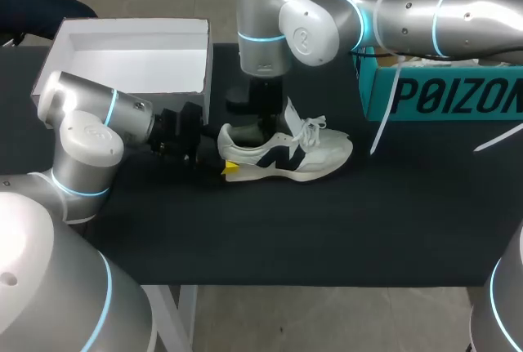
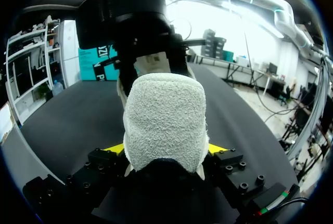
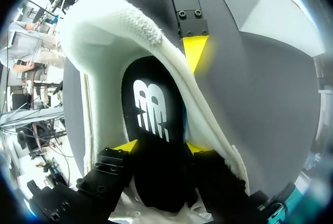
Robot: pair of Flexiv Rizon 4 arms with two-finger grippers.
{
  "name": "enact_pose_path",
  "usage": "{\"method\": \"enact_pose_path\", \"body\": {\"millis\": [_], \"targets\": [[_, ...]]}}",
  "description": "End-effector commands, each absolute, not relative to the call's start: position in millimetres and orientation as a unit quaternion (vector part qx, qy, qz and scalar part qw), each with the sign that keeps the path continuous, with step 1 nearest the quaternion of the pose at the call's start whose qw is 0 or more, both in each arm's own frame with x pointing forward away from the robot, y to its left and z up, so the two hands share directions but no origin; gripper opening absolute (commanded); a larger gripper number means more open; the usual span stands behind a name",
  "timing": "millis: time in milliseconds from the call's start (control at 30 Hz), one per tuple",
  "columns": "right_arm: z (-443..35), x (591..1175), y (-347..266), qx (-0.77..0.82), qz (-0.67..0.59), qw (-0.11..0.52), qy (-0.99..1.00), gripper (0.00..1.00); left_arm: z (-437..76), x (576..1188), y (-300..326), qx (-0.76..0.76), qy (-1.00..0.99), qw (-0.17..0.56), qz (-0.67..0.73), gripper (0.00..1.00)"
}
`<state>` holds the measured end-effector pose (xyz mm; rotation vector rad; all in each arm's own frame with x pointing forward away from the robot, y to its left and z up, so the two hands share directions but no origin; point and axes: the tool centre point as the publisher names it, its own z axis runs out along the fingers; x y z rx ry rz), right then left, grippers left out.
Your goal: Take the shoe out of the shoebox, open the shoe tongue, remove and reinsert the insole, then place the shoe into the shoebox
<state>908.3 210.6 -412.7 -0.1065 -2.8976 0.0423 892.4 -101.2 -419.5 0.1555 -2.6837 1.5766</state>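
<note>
While left claw (image 2: 165,154) clamps shoe (image 1: 294,156) heel steady on counter (image 1: 327,229), right claw (image 3: 160,147) is open over insole (image 3: 151,99), likely for removal

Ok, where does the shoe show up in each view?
Head view: shoe mid-table, upright, toe toward my right.
Left wrist view: its heel, held by the left gripper.
Right wrist view: its open collar, under the right gripper.
Shared landmark: the left gripper's yellow fingertip beside the heel.
</note>
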Motion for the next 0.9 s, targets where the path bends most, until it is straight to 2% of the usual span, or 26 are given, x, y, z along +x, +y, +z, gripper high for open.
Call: {"method": "enact_pose_path", "body": {"millis": [33, 333, 433, 667, 700, 900], "targets": [[-444, 899, 215, -0.039, 0.011, 0.117, -0.992, 0.49, -419, 893, -103, 0.050, -0.862, 0.013, 0.505, 0.00], [-461, 888, 221, -0.049, 0.006, 0.125, -0.991, 0.49, -419, 893, -103, 0.050, -0.862, 0.013, 0.505, 0.00], [-462, 884, 219, -0.050, 0.010, 0.128, -0.991, 0.46, -419, 893, -103, 0.050, -0.862, 0.013, 0.505, 0.00], [-464, 879, 217, -0.053, 0.014, 0.130, -0.990, 0.15, -419, 893, -103, 0.050, -0.862, 0.013, 0.505, 0.00], [-463, 879, 216, -0.054, 0.014, 0.129, -0.990, 0.00, -419, 893, -103, 0.050, -0.862, 0.013, 0.505, 0.00], [-454, 881, 212, -0.065, 0.012, 0.115, -0.991, 0.00, -419, 893, -103, 0.050, -0.862, 0.013, 0.505, 0.00]]}}
